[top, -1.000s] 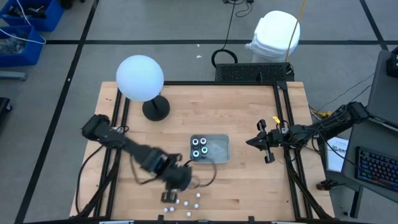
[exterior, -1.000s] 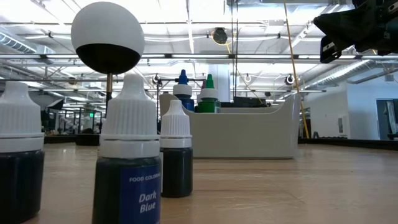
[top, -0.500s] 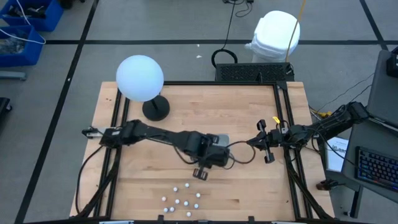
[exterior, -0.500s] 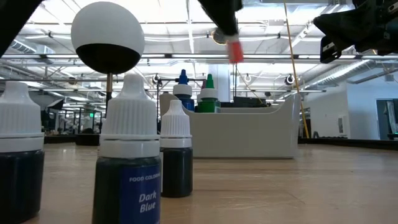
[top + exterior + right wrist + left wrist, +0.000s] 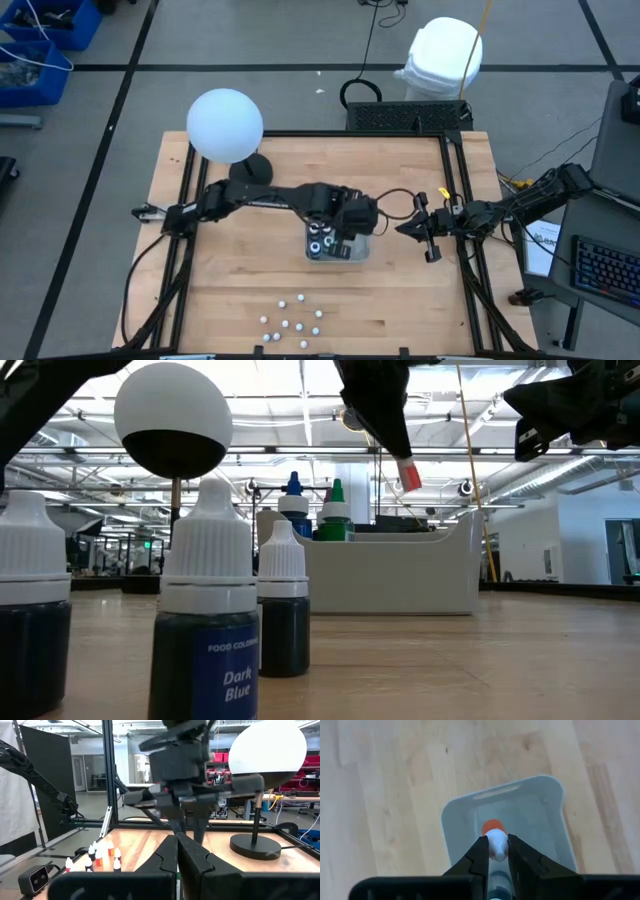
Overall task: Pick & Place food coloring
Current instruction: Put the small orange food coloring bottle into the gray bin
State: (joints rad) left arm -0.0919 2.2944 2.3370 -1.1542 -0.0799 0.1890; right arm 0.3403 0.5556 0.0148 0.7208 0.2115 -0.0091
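The tray (image 5: 357, 247) sits mid-surface (image 5: 400, 300) with bottles in its left end (image 5: 320, 238); loose small bottles (image 5: 292, 323) cluster near the front edge; a globe lamp (image 5: 226, 126) stands back-left.

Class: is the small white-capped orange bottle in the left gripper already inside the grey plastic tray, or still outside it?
Outside: the white-capped orange bottle hangs above the grey plastic tray, pinched in the left gripper, clear of the tray's floor.
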